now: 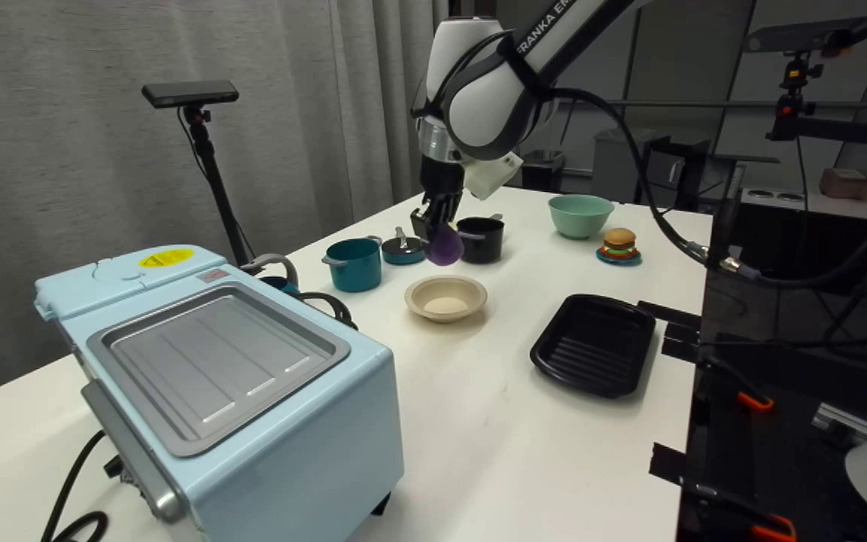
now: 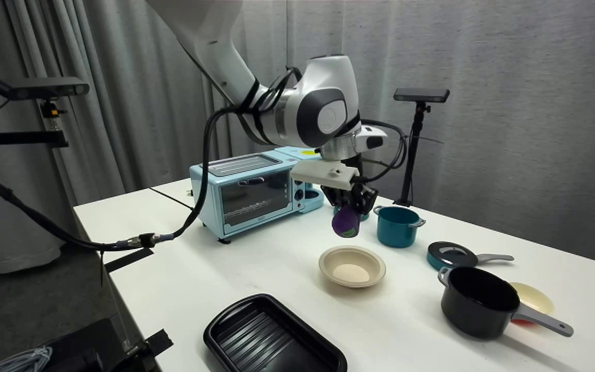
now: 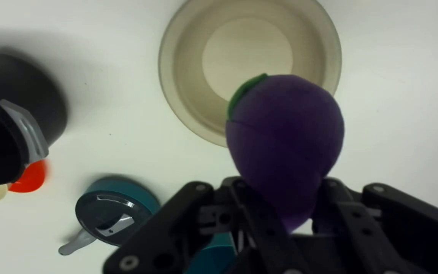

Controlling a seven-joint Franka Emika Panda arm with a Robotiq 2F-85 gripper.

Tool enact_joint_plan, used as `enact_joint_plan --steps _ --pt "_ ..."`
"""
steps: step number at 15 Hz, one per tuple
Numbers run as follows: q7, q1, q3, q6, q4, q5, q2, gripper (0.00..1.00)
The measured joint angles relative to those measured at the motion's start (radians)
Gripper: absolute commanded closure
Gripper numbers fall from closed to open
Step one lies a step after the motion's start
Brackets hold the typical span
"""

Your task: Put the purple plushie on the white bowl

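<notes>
– Fingers (image 3: 333, 201): state?
– Clamped on plushie (image 3: 285, 129), one each side. It's in the air, apart from bowl (image 3: 247, 49), hiding bowl's lower-right rim in the wrist view.
– Step?
– Carry, close to done, I'd judge; release not done. Next move: probably ease to centre above bowl, lower, let go.
– Around it?
– In an exterior view: pot (image 2: 395, 235) right of plushie, lidded pan (image 2: 450, 253) farther right, black pan (image 2: 465, 312) lower right, tray (image 2: 277, 341) bottom middle, oven (image 2: 251, 199) left of centre.
– More?
– In an exterior view: green bowl (image 1: 581, 220) and burger (image 1: 619, 242), upper part, right of centre.
– In the way?
– Bowl's rim mostly, I'd guess; plushie could catch it and roll off if let go off-centre. Looks soft, so a low drop should do. Pot sits near, so keep sideways moves small. Burger, green bowl, tray, oven well apart, shouldn't matter.
</notes>
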Motion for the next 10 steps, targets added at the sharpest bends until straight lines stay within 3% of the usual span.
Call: enact_joint_plan --steps 10 --pt "-0.005 -0.002 -0.053 -0.041 0.150 -0.021 0.193 0.94"
